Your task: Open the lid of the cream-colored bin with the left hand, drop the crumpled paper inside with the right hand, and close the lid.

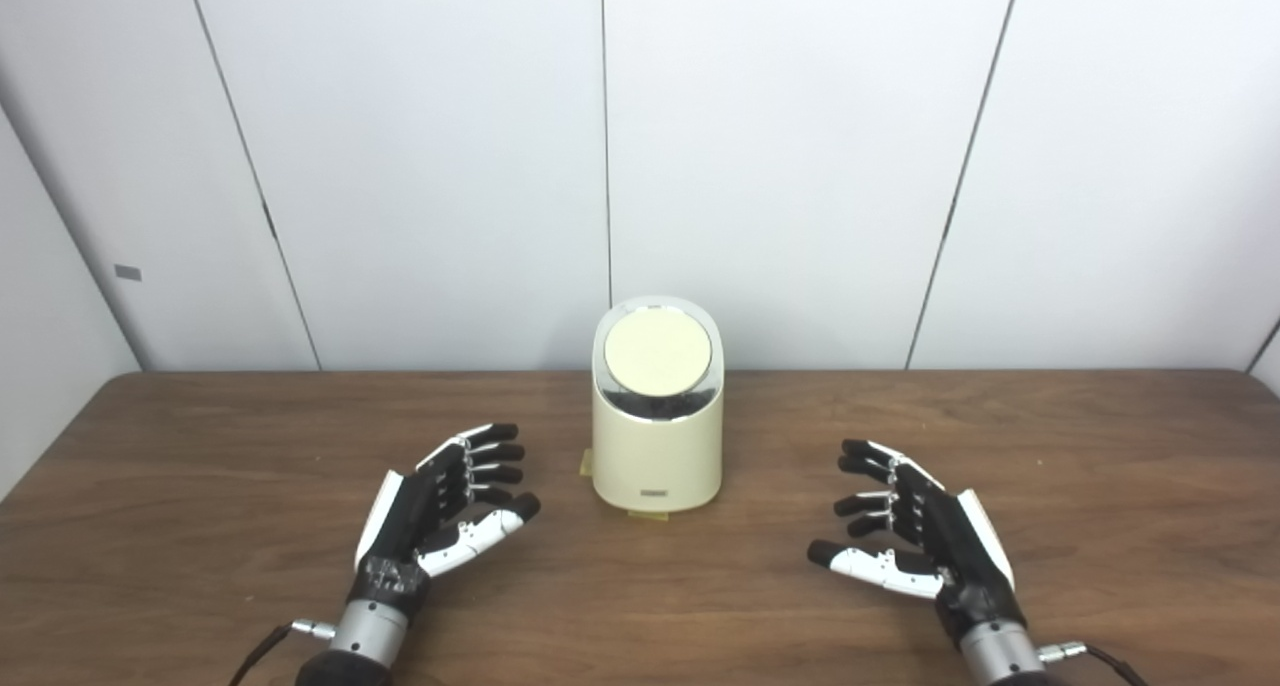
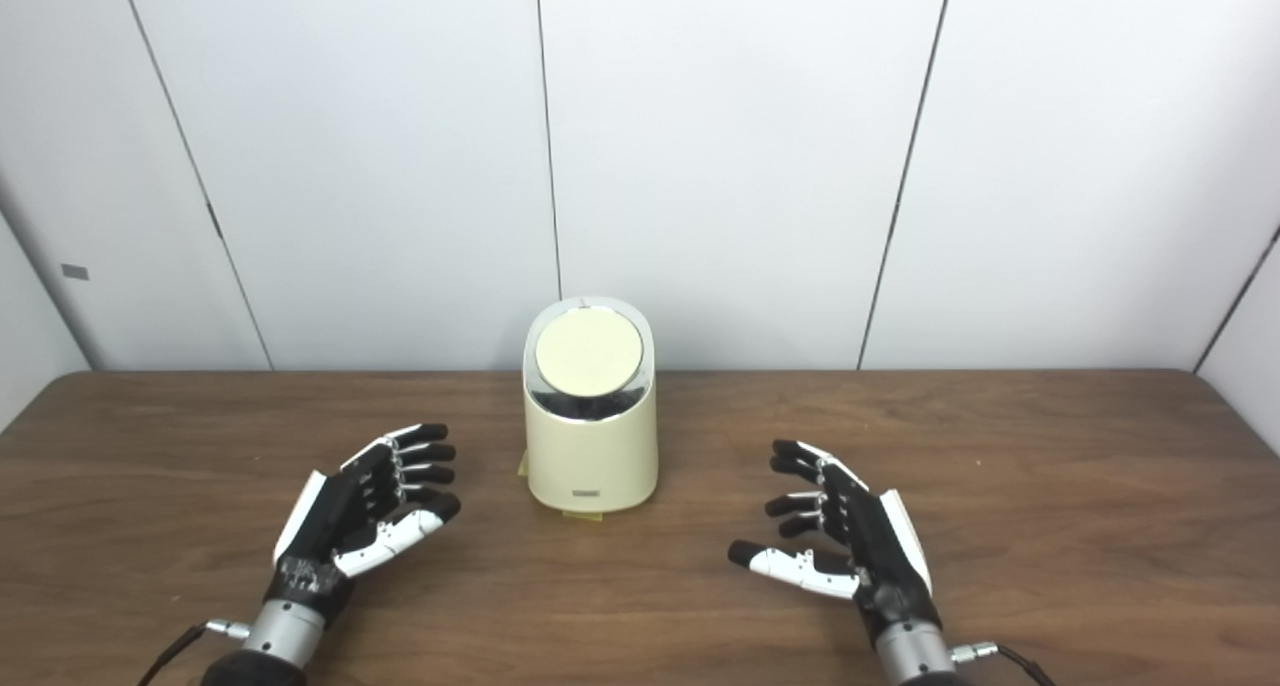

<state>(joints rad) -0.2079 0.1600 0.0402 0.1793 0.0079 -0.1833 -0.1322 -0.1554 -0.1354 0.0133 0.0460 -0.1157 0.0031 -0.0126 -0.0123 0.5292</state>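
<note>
Left robot hand (image 1: 440,511): low over the near tabletop, palm turned inward, fingers spread and a little curled, thumb out toward the bin, holding nothing.
Right robot hand (image 1: 915,531): mirrors it on the other side, palm inward, fingers spread, thumb stretched along the wood toward the middle, nothing in its grasp.
Gap between hands: wide, bare brown wood, both hands well apart from each other and clear of the bin.
Tabletop (image 1: 200,446): dark wood grain, running edge to edge across the view.
Bin (image 1: 657,446): cream, upright, standing at the middle of the tabletop, just beyond the line of the fingertips and between the two hands, somewhat nearer the left one.
Tape (image 1: 586,463): small yellowish bits peeking out at the bin's base, left side and front.
Lid (image 1: 658,353): round, cream, sitting down in its shiny ring on the slanted top, shut.
Paper: cannot be seen in either view.
Wall (image 1: 800,166): white panels with thin dark seams, rising right behind the tabletop's far edge.
</note>
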